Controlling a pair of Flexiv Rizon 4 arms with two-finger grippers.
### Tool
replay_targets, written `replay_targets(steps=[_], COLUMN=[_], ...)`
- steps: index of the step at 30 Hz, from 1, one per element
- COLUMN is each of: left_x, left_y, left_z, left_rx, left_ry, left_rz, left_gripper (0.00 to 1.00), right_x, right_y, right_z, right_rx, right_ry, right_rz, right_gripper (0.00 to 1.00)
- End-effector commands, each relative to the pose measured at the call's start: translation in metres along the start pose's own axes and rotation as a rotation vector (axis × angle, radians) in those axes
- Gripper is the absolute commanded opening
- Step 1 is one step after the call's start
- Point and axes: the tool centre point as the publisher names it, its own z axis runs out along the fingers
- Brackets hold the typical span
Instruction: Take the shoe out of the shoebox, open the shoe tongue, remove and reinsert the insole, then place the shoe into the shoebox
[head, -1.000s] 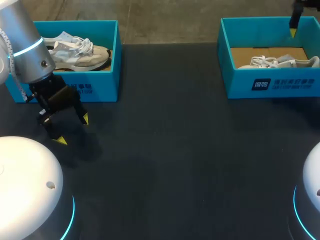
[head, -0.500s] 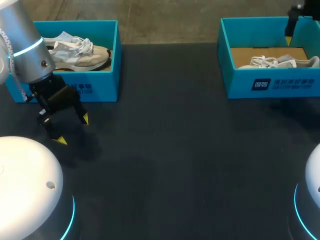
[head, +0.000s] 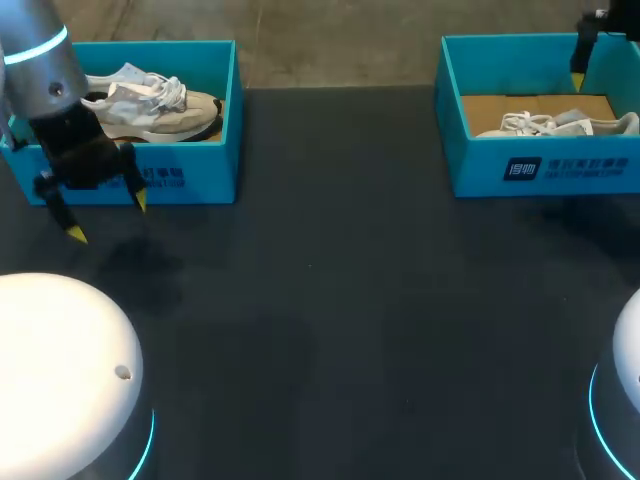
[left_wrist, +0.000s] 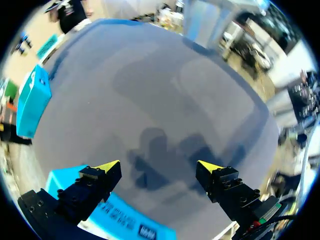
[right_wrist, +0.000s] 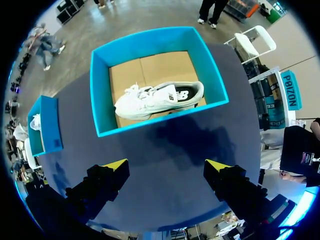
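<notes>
The widest risk concerns the right shoebox (head: 545, 170), at the upper right of the head view. It looks like light, thin-walled card standing loose on the table (head: 340, 300), so a pincer coming down off-centre could catch its rim and shove or tip it. The left shoebox (head: 190, 175), at the upper left, runs the same risk, since the left pincer (head: 108, 219) hangs just before its front wall, spread wide and holding nothing. Next, the white shoe (right_wrist: 157, 100) lies low on the right box's floor, close to the near wall and ahead of the right pincer (right_wrist: 167, 165), which is likewise spread and empty. A grip on loose laces or soft upper alone could let it swing or slip free. The beige shoe (head: 150, 105) in the left box has equally floppy laces. As to materials, the table is a dark, matte sheet. Both boxes are teal card, rectangular and open-topped, the right one with a bare brown cardboard floor. The shoes seem soft uppers over chunky, rubbery-looking soles. The fingertips (right_wrist: 117, 164) are small yellow wedges.
</notes>
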Motion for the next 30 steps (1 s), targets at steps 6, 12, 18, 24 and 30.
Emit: replay_targets(steps=[6, 12, 18, 24, 30], left_x=[0.004, -0.001, -0.015, -0.015, -0.015], left_y=[0.071, 0.142, 0.202, 0.202, 0.202], left_z=[-0.047, -0.067, -0.095, -0.095, -0.095], left_rx=[-0.164, -0.216, -0.167, -0.167, -0.167], left_ry=[-0.073, -0.082, -0.100, -0.100, -0.100], left_rz=[0.200, 0.258, 0.365, 0.365, 0.365], left_gripper=[1.00, 1.00, 1.00, 1.00, 1.00], right_x=[0.000, 0.000, 0.000, 0.000, 0.000], right_y=[-0.001, -0.001, -0.001, -0.001, -0.001], right_z=[0.000, 0.000, 0.000, 0.000, 0.000], right_rx=[-0.002, -0.002, -0.002, -0.002, -0.002], right_ry=[0.000, 0.000, 0.000, 0.000, 0.000], right_rz=[0.002, 0.002, 0.002, 0.002, 0.002], right_gripper=[1.00, 1.00, 1.00, 1.00, 1.00])
